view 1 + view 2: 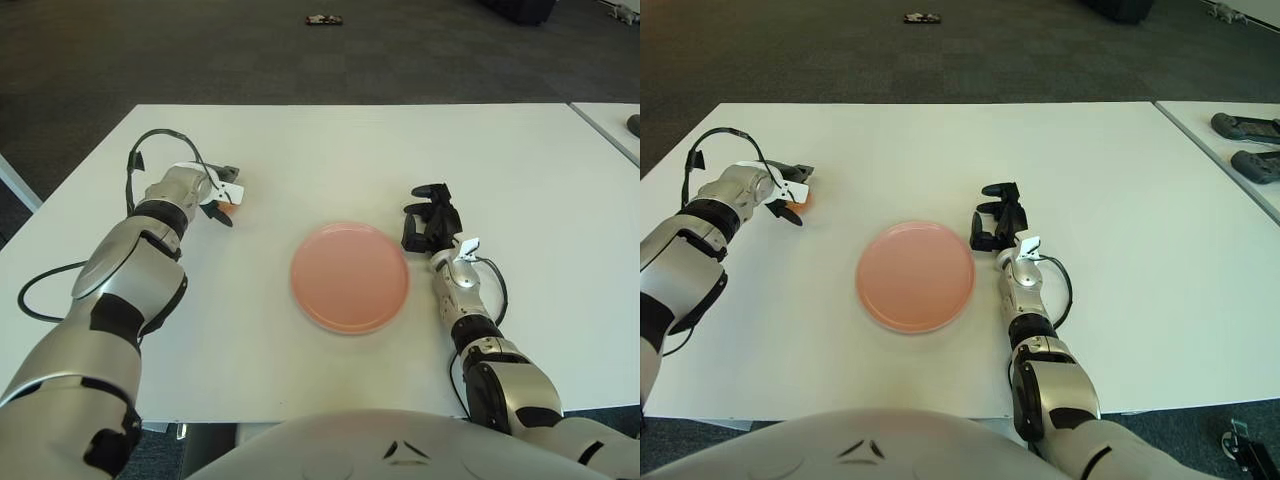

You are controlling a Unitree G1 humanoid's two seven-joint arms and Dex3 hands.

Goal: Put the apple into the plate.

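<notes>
A small orange-red apple (227, 209) shows only as a sliver beneath my left hand (222, 196), whose fingers curl around it at the left of the white table (330, 150). In the right eye view the apple (796, 208) peeks out below the same fingers. The empty pink plate (349, 278) lies in the middle of the table, well to the right of the apple. My right hand (428, 222) shows just beside the plate's right rim, black fingers curled and holding nothing.
A black cable (40, 290) loops beside my left forearm near the table's left edge. A second table at the far right carries two dark devices (1245, 128). A small object (323, 19) lies on the dark floor beyond.
</notes>
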